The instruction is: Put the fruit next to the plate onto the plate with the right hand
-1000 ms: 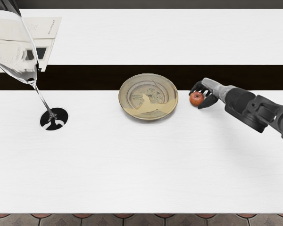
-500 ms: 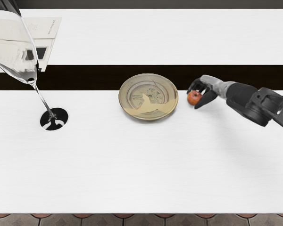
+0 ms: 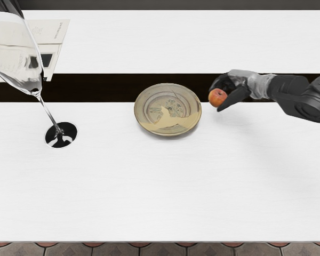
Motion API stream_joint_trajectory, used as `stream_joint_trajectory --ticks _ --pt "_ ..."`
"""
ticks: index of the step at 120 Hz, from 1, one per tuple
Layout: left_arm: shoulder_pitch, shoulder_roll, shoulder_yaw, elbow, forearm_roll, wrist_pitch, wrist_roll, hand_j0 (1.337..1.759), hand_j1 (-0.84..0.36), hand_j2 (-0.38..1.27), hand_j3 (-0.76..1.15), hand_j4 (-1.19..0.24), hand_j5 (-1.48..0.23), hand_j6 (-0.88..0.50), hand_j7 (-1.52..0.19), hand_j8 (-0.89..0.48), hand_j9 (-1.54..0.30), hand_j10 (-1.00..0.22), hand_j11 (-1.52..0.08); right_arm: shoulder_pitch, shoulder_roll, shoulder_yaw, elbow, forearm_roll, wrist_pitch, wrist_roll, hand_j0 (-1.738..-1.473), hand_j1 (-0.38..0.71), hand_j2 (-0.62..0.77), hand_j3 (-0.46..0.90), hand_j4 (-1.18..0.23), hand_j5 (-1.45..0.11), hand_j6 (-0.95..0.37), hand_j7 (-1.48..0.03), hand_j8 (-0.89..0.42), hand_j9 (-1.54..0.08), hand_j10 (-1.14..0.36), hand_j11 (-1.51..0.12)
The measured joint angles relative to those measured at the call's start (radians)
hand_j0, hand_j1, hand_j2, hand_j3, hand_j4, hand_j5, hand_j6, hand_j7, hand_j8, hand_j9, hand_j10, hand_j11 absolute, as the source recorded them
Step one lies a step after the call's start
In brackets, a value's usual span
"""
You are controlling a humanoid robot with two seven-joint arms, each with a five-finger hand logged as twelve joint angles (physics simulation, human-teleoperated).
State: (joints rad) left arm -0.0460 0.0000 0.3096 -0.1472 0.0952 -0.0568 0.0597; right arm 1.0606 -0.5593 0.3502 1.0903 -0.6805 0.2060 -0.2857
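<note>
The plate (image 3: 142,113) is round and shallow, a dull gold ceramic with a worn, mottled pattern in its well and a raised rim. It sits on a smooth white table (image 3: 160,181) with a matte, faintly grained top. Just right of the plate, close to its rim but not touching it, is the fruit (image 3: 217,97): small, round, glossy and red-orange, like a little apple. The right hand (image 3: 233,85) grasps it, with dark jointed fingers (image 3: 227,101) curled around it from above and from the side away from the plate. The grey and black metal arm runs off to the right of the plate. The fruit seems to be clear of the tabletop, though this is hard to judge.

Behind the plate a dark gap (image 3: 106,88) separates the table from a second white surface. Well left of the plate stands a tall, tilted wine glass (image 3: 18,56) of clear glass, its thin stem slanting down to a round foot. Far to the left behind the plate lies a pale printed booklet (image 3: 52,37). Nothing lies between the fruit and the plate.
</note>
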Motion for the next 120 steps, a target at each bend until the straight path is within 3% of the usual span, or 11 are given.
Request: stream_joint_trajectory --ticks 64,92,120 --pt "0.0 0.0 0.0 0.0 0.0 0.0 0.0 1.658 0.06 0.05 0.0 -0.24 -0.32 -0.24 -0.32 -0.24 -0.32 -0.24 -0.32 0.036 0.165 0.013 0.013 0.031 0.012 -0.001 -1.655 0.38 0.31 0.0 -0.52 -1.04 -0.34 -1.0 -0.37 -1.02 -0.75 -1.02" --pt "0.0 0.0 0.0 0.0 0.0 0.0 0.0 1.658 0.06 0.05 0.0 -0.24 -0.32 -0.24 -0.32 -0.24 -0.32 -0.24 -0.32 0.038 0.264 0.005 -0.049 -0.04 0.009 0.0 -1.655 0.38 0.3 0.0 -0.52 -1.04 -0.35 -1.0 -0.37 -1.02 -0.75 -1.02" --pt "0.0 0.0 0.0 0.0 0.0 0.0 0.0 1.658 0.06 0.05 0.0 -0.24 -0.32 -0.24 -0.32 -0.24 -0.32 -0.24 -0.32 0.038 0.301 0.004 -0.085 -0.068 0.01 0.001 -1.653 0.35 0.27 0.0 -0.54 -1.01 -0.37 -0.97 -0.39 -0.99 -0.74 -0.99"
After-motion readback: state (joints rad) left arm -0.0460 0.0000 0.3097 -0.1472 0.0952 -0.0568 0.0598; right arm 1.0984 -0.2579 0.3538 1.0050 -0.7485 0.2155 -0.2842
